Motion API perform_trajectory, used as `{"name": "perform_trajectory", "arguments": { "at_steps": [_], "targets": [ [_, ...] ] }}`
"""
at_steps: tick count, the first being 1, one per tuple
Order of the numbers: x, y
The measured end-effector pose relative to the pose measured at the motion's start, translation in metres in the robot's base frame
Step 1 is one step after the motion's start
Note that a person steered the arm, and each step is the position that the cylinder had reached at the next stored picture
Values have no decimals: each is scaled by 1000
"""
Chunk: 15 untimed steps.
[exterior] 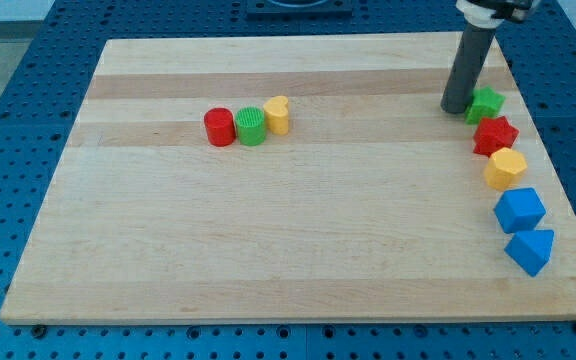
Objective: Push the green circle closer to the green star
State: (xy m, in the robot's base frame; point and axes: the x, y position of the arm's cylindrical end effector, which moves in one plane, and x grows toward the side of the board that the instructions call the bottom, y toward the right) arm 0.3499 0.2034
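The green circle sits left of the board's middle, between a red circle on its left and a yellow heart on its right, all three touching or nearly so. The green star lies near the board's right edge toward the view's top. My tip rests on the board just left of the green star, touching or almost touching it, and far to the right of the green circle.
Below the green star a column of blocks runs down the right edge: a red star, a yellow hexagon, a blue cube and a blue triangle. The wooden board lies on a blue perforated table.
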Motion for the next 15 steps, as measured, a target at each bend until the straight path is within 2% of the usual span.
{"name": "perform_trajectory", "arguments": {
  "at_steps": [2, 3, 4, 6, 7, 9, 10, 11, 15],
  "targets": [
    [-6, 8],
    [-6, -30],
    [15, -104],
    [91, -245],
    [88, -292],
    [44, -300],
    [41, -288],
    [37, -262],
    [-41, -151]
  ]
}}
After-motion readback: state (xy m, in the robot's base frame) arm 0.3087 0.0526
